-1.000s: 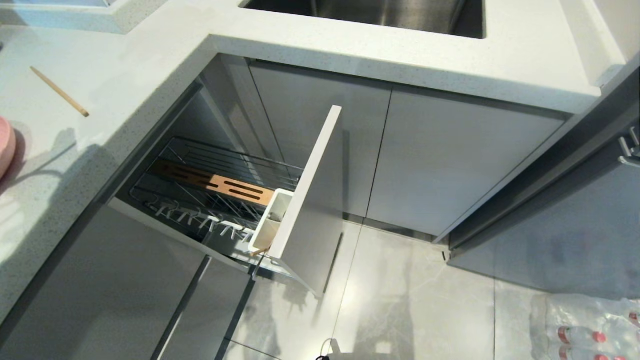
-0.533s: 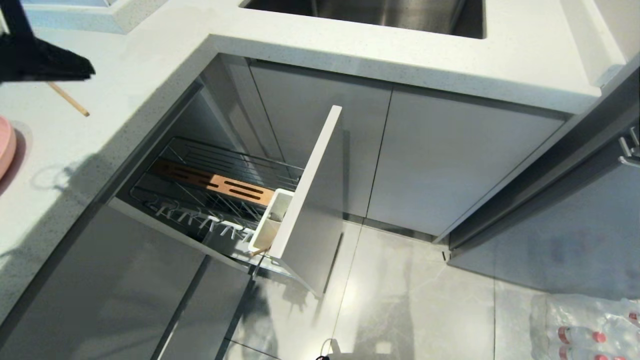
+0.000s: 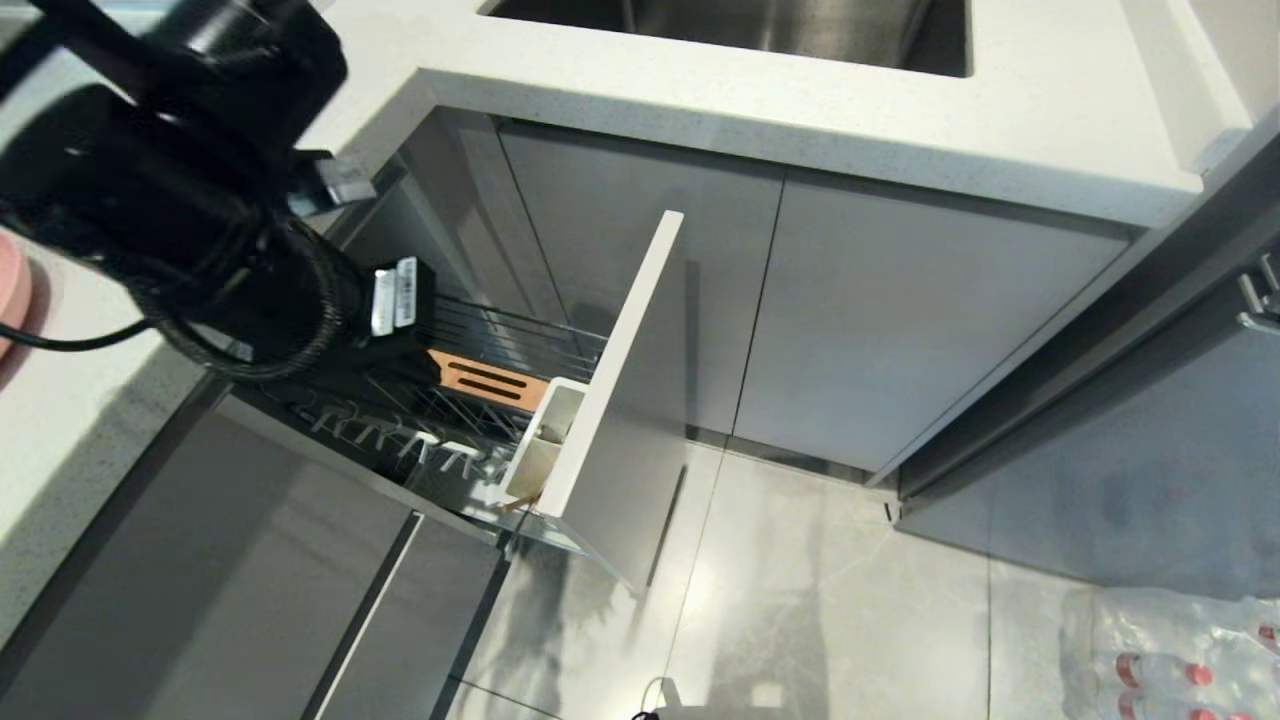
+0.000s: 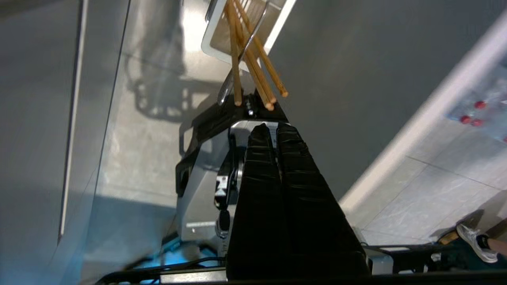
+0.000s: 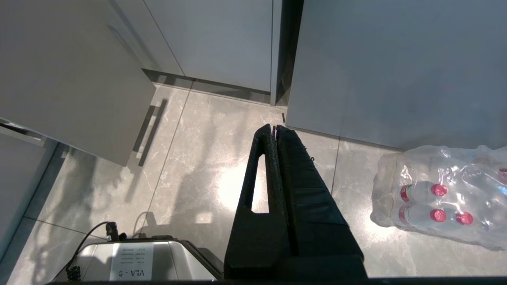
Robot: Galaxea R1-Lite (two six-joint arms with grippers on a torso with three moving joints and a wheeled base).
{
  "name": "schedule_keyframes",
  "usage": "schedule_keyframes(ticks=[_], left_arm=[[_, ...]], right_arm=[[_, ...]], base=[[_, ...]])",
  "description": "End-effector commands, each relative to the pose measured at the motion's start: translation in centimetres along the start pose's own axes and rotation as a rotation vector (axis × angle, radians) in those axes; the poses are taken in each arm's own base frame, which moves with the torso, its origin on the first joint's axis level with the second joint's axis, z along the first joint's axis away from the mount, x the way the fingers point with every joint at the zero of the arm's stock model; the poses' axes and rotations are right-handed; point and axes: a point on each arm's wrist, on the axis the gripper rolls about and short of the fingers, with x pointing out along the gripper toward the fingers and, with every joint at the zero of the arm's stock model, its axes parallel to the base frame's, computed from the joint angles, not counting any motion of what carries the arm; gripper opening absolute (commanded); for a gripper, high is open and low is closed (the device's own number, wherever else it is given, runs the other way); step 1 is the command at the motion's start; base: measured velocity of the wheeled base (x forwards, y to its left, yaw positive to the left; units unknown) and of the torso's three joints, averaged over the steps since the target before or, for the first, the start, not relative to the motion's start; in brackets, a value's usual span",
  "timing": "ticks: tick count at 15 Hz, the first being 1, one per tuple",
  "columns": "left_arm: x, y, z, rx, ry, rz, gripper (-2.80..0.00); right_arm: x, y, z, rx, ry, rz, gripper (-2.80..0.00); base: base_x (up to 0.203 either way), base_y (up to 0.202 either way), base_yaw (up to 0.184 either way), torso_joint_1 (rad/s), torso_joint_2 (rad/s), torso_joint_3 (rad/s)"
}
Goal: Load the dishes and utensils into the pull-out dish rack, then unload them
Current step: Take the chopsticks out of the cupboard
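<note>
The pull-out dish rack (image 3: pixel 620 380) stands slid out, with its wire basket (image 3: pixel 400 420), wooden insert (image 3: pixel 490 380) and white cutlery holder (image 3: pixel 540 450). My left arm (image 3: pixel 200 220) reaches over the rack's inner end. In the left wrist view my left gripper (image 4: pixel 273 128) is shut and empty, a little short of the ends of the wooden chopsticks (image 4: pixel 253 59). These stand in the cutlery holder (image 4: pixel 216 39) beside a slim grey spoon handle (image 4: pixel 247 41). A pink dish's edge (image 3: pixel 8 285) shows on the counter at far left. My right gripper (image 5: pixel 274 127) hangs shut over the floor.
The white counter (image 3: pixel 700 80) with a sink runs along the top, and grey cabinet doors (image 3: pixel 900 330) stand behind the rack. A wrapped pack of bottles (image 5: pixel 443 198) lies on the tiled floor. A person's shoe (image 4: pixel 475 241) is nearby. The robot's base (image 5: pixel 130 261) sits below.
My left arm has swung in from the upper left and now hangs over the rack, hiding the chopstick that lay on the counter. The right arm has not moved.
</note>
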Motion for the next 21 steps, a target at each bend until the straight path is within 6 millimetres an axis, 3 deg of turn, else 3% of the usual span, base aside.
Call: schedule_keyframes(ticks=[1, 5, 10, 15, 21], left_arm=[[4.6, -1.0, 0.4, -0.003, 0.093, 0.059, -2.8], [8.3, -1.9, 1.6, -0.042, 0.036, 0.028, -2.8], [10.5, -2.5, 2.6, -0.061, 0.001, -0.026, -2.8], [11.4, -1.3, 1.4, 0.007, 0.153, 0.083, -2.8], [14.6, -0.5, 0.9, 0.019, 0.254, 0.15, -2.79]], right_arm=[[0.0, 0.0, 0.0, 0.0, 0.0, 0.0, -2.8], [0.0, 0.0, 0.0, 0.0, 0.001, -0.001, -2.8], [0.0, 0.0, 0.0, 0.0, 0.0, 0.0, -2.8], [0.0, 0.0, 0.0, -0.001, 0.001, -0.001, -2.8], [0.0, 0.0, 0.0, 0.0, 0.001, -0.001, -2.8]], base=[[0.0, 0.0, 0.0, 0.0, 0.0, 0.0], [0.0, 0.0, 0.0, 0.0, 0.0, 0.0], [0.0, 0.0, 0.0, 0.0, 0.0, 0.0], [0.0, 0.0, 0.0, 0.0, 0.0, 0.0], [0.0, 0.0, 0.0, 0.0, 0.0, 0.0]])
